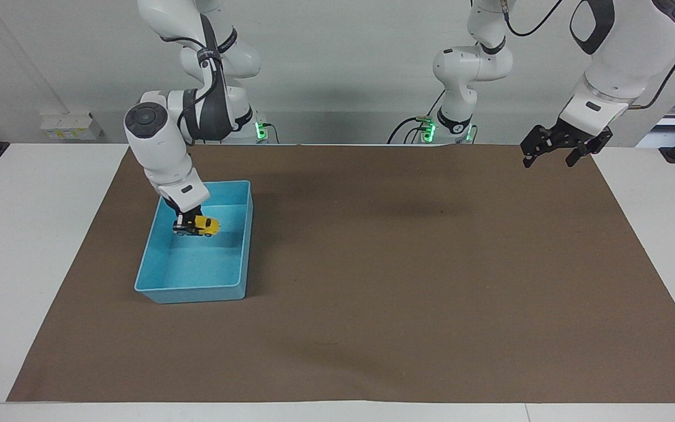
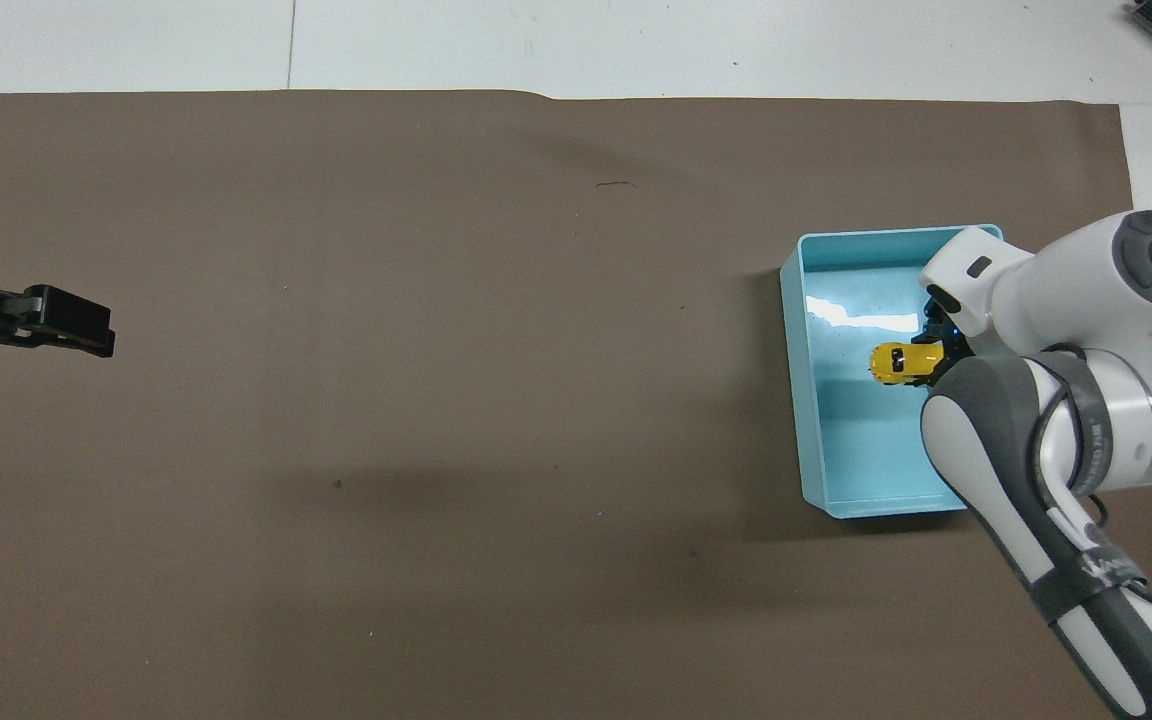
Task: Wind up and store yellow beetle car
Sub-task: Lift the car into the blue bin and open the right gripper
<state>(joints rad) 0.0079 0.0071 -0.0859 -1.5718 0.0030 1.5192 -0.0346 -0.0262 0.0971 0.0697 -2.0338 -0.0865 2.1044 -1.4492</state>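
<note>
**Facing view: toy car gripped over blue bin**

Facing view: right gripper [image 1: 187, 223] clamped on the yellow beetle car [image 1: 200, 226], raised inside the light-blue bin [image 1: 197, 286] at the right arm's end of the brown mat [image 1: 408, 281]. Long axis level, running across the table; free end toward the left arm's end, the other end pinched between the fingers. Whether nose or tail leads, impossible to tell. Overhead view: gripper mostly hidden under the arm's wrist, car roof plainly seen. Left gripper [image 1: 560, 150] waiting, jaws apart, over the middle of the mat's edge at the left arm's end.
</note>
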